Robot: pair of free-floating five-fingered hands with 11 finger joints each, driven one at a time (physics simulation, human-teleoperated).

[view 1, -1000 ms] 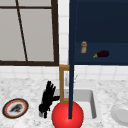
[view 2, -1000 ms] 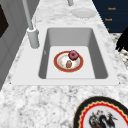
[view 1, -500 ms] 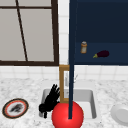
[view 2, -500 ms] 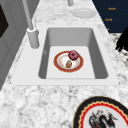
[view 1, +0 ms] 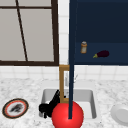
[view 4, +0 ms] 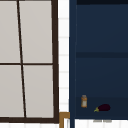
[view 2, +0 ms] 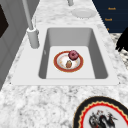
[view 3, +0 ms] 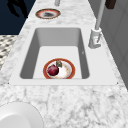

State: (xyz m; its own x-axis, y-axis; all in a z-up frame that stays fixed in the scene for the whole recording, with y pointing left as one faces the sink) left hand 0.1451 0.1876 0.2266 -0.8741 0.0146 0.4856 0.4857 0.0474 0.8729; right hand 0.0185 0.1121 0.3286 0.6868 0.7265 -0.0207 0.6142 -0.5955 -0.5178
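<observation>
My left hand (view 1: 48, 107) hovers in front of the sink's (view 1: 91, 100) left half, fingers loose and holding nothing. It is just left of a red round shape (view 1: 67, 117) at the lower edge of the front view. In the left side view the same hand (view 2: 123, 41) hangs beyond the sink's front rim, above the counter edge. The right side view shows the hand (view 3: 17, 7) at the top left with fingers spread. Inside the basin lies a red-rimmed plate (view 2: 60, 67) with a dark red fruit (view 2: 73, 54) and a small brown item (view 2: 68, 64) on it.
A rooster-patterned plate (view 1: 15, 108) lies on the counter left of the sink, and a white plate (view 1: 121, 114) lies to its right. The faucet (view 2: 31, 27) stands at the back. An open blue cabinet holds a bottle (view 1: 83, 47) and an eggplant (view 1: 102, 54); its door edge (view 1: 72, 62) hangs over the sink.
The left hand has sunk a little and shifted slightly right in front of the sink. Nothing else has moved.
</observation>
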